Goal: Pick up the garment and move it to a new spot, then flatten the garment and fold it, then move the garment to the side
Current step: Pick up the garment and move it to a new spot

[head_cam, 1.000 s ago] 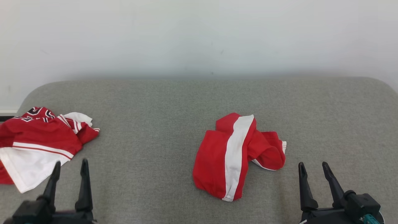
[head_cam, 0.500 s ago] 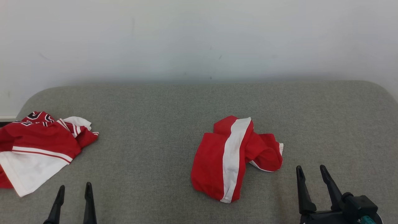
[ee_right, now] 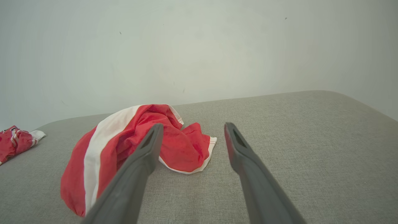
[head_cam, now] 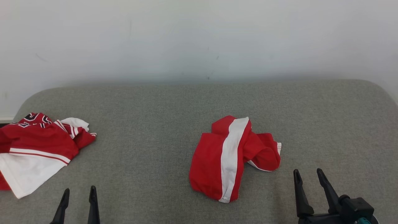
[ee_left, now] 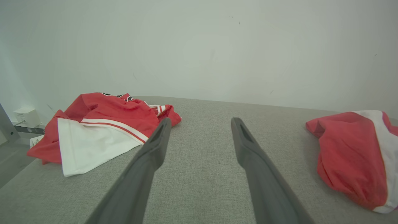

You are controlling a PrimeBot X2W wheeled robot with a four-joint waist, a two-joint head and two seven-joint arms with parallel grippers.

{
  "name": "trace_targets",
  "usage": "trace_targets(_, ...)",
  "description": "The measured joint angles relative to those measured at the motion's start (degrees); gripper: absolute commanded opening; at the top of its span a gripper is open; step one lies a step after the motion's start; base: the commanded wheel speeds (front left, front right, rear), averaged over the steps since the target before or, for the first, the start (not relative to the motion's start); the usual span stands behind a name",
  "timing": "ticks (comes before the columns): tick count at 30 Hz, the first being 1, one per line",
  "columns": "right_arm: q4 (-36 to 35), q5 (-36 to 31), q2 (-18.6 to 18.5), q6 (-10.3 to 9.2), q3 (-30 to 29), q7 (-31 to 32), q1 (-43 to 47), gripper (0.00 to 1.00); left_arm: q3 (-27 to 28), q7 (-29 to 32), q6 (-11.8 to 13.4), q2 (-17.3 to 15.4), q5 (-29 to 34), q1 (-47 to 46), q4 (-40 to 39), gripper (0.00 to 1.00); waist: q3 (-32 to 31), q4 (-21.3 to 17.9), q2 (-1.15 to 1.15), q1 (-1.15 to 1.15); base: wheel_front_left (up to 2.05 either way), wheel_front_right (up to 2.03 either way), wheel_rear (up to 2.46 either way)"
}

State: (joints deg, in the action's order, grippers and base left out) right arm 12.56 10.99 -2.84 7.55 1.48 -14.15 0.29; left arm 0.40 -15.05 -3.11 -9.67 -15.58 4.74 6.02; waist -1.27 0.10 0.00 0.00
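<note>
A crumpled red garment with a broad white stripe lies bunched on the grey padded surface, a little right of the middle. It also lies at the right of the left wrist view and left of centre in the right wrist view. My right gripper is open, near the front edge, just right of the garment and clear of it; its fingers hold nothing. At the lower left, my left gripper stands open and empty, its fingers over bare surface.
A second red and white garment lies crumpled at the surface's left edge, also seen in the left wrist view and the right wrist view. A white wall backs the surface. A small white box sits beyond the left edge.
The left gripper has drawn back toward the view's bottom edge, only its fingertips left in view. The right gripper has dropped slightly. The picture shifted a little; both garments lie as before.
</note>
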Motion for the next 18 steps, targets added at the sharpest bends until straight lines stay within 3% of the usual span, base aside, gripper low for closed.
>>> trace_targets(18, 0.78, 0.08, 0.0, 0.0, 0.12, -0.09, 0.01, 1.0, 2.85, 0.0, -2.01, 1.87, 2.9, -0.18, 1.05, 1.0, -0.18, -0.01, 0.0, 0.0, 0.0, 0.0, 0.0)
